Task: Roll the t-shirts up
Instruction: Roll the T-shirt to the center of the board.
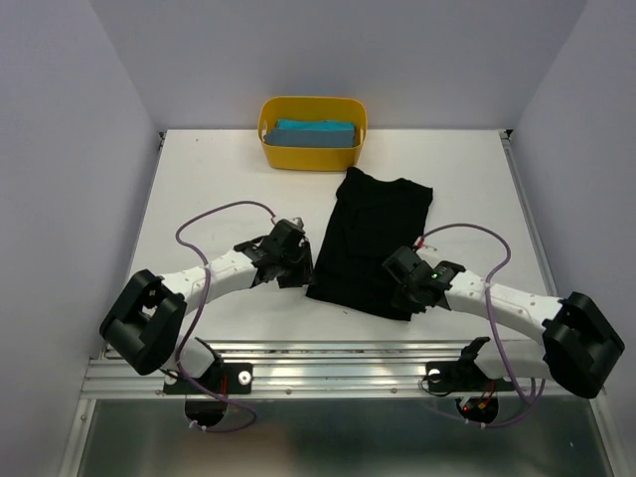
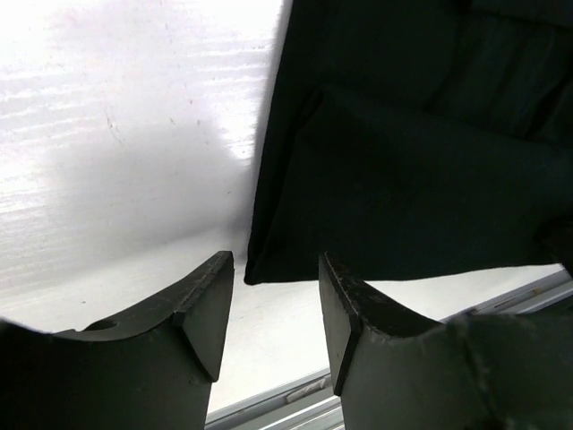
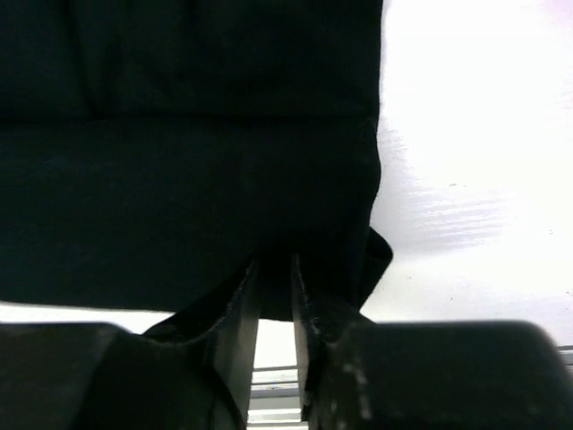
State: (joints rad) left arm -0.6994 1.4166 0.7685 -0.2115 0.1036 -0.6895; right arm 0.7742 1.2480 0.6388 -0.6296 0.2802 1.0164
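Left gripper (image 2: 276, 269): open, empty, poised at the near corner of the black t-shirt (image 1: 373, 238), likely to begin the roll. Right gripper (image 3: 276, 264): jaws narrowly apart at the hem; whether it holds cloth cannot be told.

The white table (image 1: 199, 179) fills most of the space, its top matte and faintly scuffed, boxed in on three sides by plain walls. The back wall (image 1: 338, 50) is a pale lavender-grey, and the left wall (image 1: 60, 149) and right wall (image 1: 586, 119) match it, slanting in toward the far corners. Along the near edge runs a silver aluminium rail (image 1: 328, 370), grooved lengthwise and catching the light. Below it lies a dull grey surface (image 1: 328, 442) (floor or a lower panel, I can't tell which). The light is bright and even from above; up close the tabletop glares almost pure white (image 3: 474, 90), with a soft grey shadow (image 2: 116, 197) pooled on it.
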